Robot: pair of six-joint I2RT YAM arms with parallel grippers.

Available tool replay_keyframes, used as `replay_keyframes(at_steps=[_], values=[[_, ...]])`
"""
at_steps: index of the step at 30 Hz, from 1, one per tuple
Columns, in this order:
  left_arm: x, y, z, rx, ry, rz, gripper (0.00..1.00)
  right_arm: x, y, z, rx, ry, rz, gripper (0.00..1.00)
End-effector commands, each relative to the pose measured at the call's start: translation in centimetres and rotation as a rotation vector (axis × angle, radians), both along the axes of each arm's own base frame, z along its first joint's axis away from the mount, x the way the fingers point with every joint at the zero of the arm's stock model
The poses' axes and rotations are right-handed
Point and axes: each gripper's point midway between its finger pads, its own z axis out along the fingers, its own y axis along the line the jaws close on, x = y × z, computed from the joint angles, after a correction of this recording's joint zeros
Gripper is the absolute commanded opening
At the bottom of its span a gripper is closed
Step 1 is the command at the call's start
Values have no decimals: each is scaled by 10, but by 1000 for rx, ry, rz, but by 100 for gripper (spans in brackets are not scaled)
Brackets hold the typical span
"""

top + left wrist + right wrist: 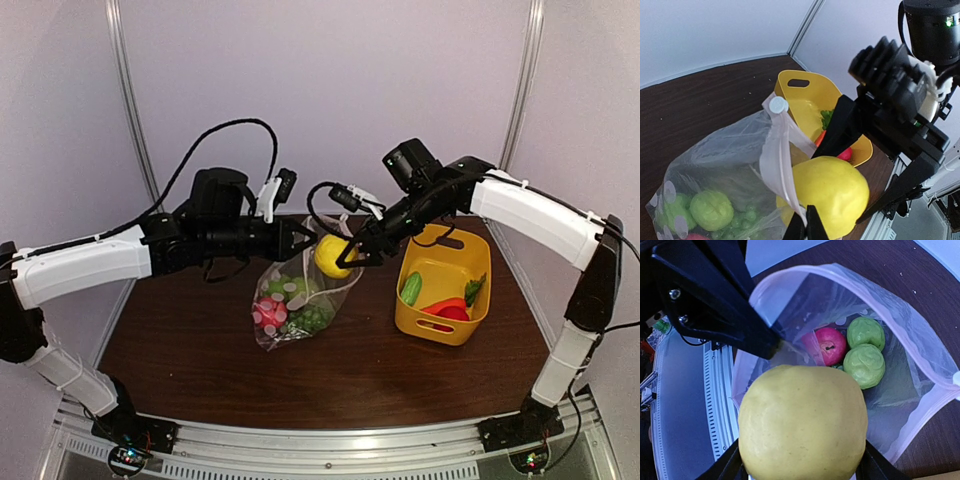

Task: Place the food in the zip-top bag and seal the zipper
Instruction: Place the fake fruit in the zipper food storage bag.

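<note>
Blocking zip-top bag mouth: lemon.

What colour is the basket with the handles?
The basket is yellow, clearest in the top external view.

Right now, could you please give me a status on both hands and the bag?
Left hand shut on bag rim, mouth held open. Right hand grips lemon above mouth. Nothing in the way.

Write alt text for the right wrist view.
The right gripper holds a yellow lemon at the open mouth of the clear zip-top bag. The left gripper pinches the bag's rim at upper left. Inside lie a red apple and two green cabbages.
</note>
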Motion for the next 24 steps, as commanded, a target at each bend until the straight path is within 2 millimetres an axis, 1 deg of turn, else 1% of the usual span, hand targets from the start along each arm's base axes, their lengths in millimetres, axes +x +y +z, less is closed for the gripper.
replay_keyframes(at_steps=[1,4,8,11,13,16,17,20,22,24], values=[[-5,-2,35,-80,-51,-17,0,16,-3,-6,-62,-43,-103,54],[-5,-2,32,-75,-46,-16,0,26,2,-8,-98,-74,-142,60],[-5,-1,31,-74,-45,-12,0,35,6,-5,-117,-99,-176,76],[-5,2,31,-72,-51,-3,0,35,7,4,-104,-109,-176,84],[-5,3,32,-71,-55,2,0,32,5,11,-95,-117,-170,86],[-2,3,30,-61,-60,11,0,22,0,31,-61,-150,-143,87],[-2,3,28,-55,-61,12,0,18,-4,43,-44,-171,-137,87],[-1,3,23,-40,-57,11,0,13,-22,57,-33,-224,-144,87],[-1,3,22,-37,-60,11,0,16,-42,59,-42,-250,-172,86],[-1,5,20,-32,-62,15,0,23,-67,53,-59,-253,-209,85]])
